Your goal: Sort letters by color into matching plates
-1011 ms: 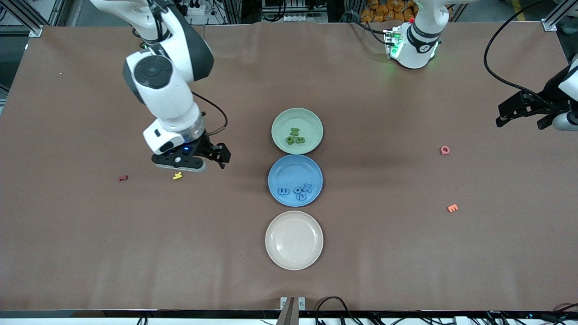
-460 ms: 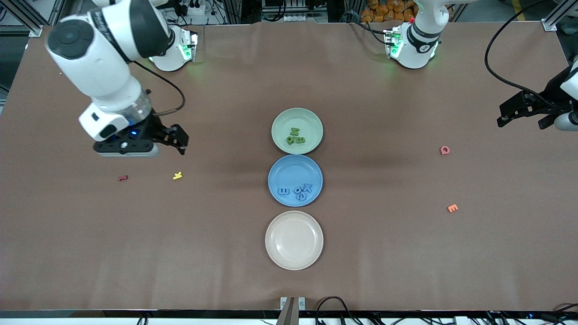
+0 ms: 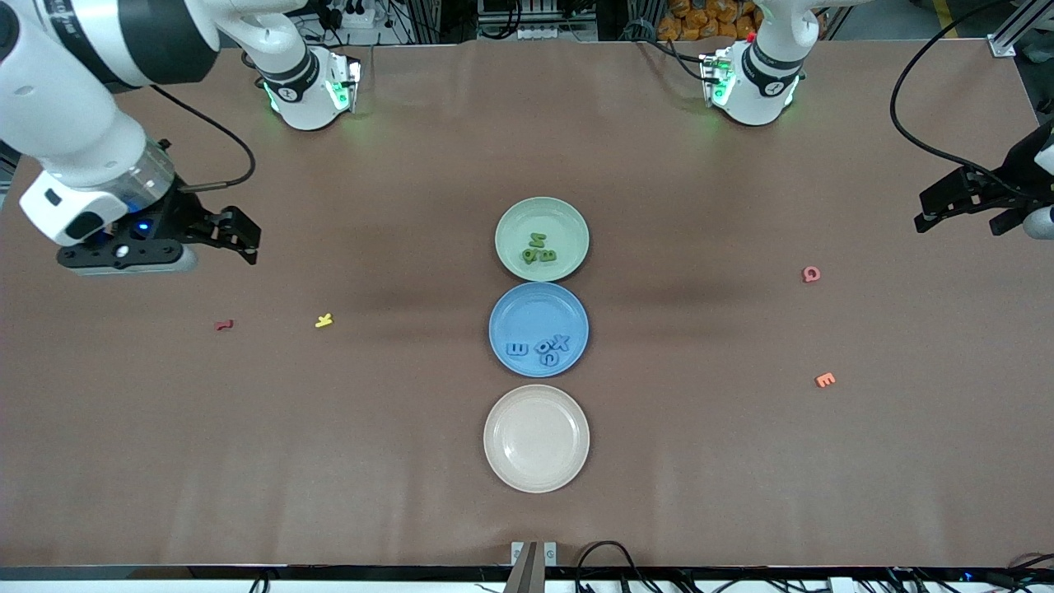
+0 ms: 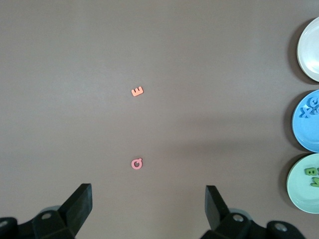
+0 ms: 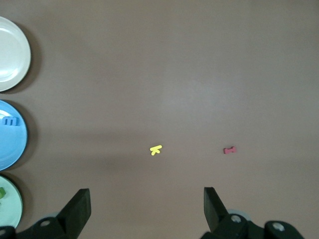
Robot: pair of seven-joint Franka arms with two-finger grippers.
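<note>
The pale green plate (image 3: pixel 543 218) holds green letters (image 3: pixel 539 249). The blue plate (image 3: pixel 535 309) holds blue letters (image 3: pixel 539 347). The cream plate (image 3: pixel 536 439) is bare. A yellow letter (image 3: pixel 324 320) and a dark red letter (image 3: pixel 224 325) lie toward the right arm's end. A pink Q (image 3: pixel 811 274) and an orange E (image 3: pixel 824 380) lie toward the left arm's end. My right gripper (image 3: pixel 237 237) is open and empty, up over bare table; its wrist view shows the yellow letter (image 5: pixel 156 149) and the red letter (image 5: pixel 229 150). My left gripper (image 3: pixel 926 210) is open and empty, raised at its table end.
The three plates stand in one row at the table's middle, green farthest from the front camera and cream nearest. The left wrist view shows the Q (image 4: pixel 137 163), the E (image 4: pixel 137 91) and the plates' edges (image 4: pixel 309 132). Brown table cover lies all around.
My right gripper has swung away from over the yellow letter toward the right arm's end of the table, open and empty. The yellow letter stays on the table. The left gripper barely shifted.
</note>
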